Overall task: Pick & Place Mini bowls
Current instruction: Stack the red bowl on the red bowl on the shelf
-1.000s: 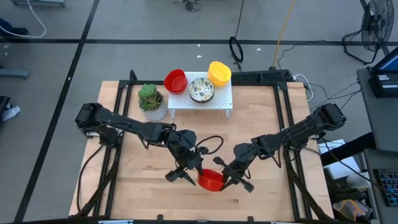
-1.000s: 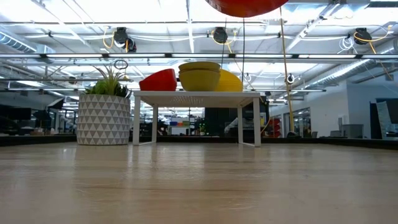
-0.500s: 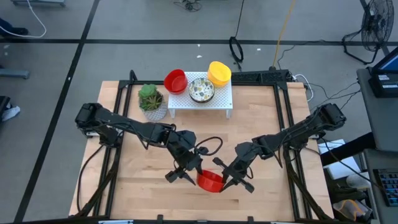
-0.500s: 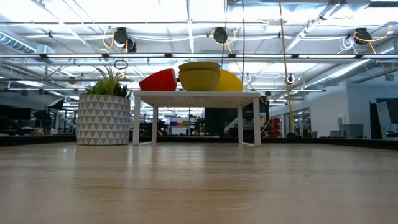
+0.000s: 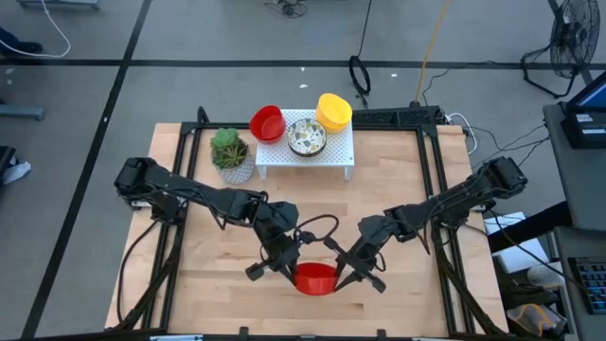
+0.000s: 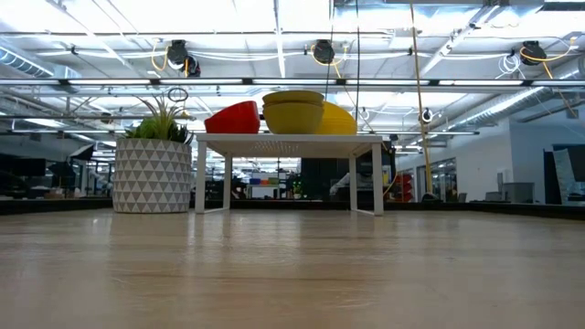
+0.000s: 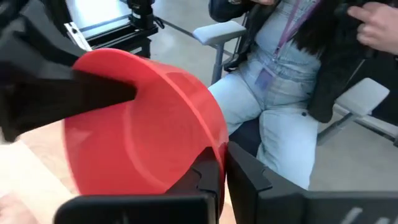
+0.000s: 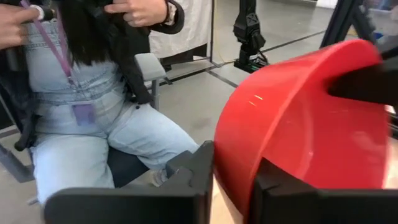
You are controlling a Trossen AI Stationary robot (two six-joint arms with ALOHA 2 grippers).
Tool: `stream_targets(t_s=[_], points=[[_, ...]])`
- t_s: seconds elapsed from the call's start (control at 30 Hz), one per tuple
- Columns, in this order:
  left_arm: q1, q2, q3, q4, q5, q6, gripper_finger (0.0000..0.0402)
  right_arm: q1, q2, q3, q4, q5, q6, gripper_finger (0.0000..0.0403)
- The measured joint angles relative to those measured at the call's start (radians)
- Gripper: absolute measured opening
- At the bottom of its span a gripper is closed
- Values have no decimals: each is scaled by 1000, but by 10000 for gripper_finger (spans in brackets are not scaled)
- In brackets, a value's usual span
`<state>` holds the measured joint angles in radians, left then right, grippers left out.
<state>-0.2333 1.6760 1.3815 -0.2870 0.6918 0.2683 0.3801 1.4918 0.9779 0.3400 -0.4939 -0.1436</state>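
Red mini bowl [image 5: 315,278], held clear of the table [image 5: 407,189] near its front edge, centre, pinched at opposite rims. Left gripper [image 5: 287,267]: pressed together on the bowl's left rim, wall caught between the fingers [image 7: 211,177]. Right gripper [image 5: 351,276]: fingers [image 8: 193,171] astride the right rim, seemingly slackening; firm or loosening, cannot tell. Other mini bowls on the white rack [image 5: 305,156] at the far side: red [image 5: 267,123] tilted at its left end, speckled white [image 5: 307,138] in the middle, yellow [image 5: 333,111] at its right end. Potted plant [image 5: 231,155] just left of the rack. Seated person [image 7: 280,93] beyond the near edge. Step judged: hand-over from right arm to left. Next move required: right fingers fully released and backed off, left grip kept tight, bowl carried away without tipping
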Motion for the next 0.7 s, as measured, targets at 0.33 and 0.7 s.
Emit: stream_targets(t_s=[0.33,0.7], points=[[1,0,0,1,-24,-14,6,-9,-72,0,-85,19,198,155],[40,-9,-1,-127,-283,-65,5,-38,-465,-1,-620,310,275,178]])
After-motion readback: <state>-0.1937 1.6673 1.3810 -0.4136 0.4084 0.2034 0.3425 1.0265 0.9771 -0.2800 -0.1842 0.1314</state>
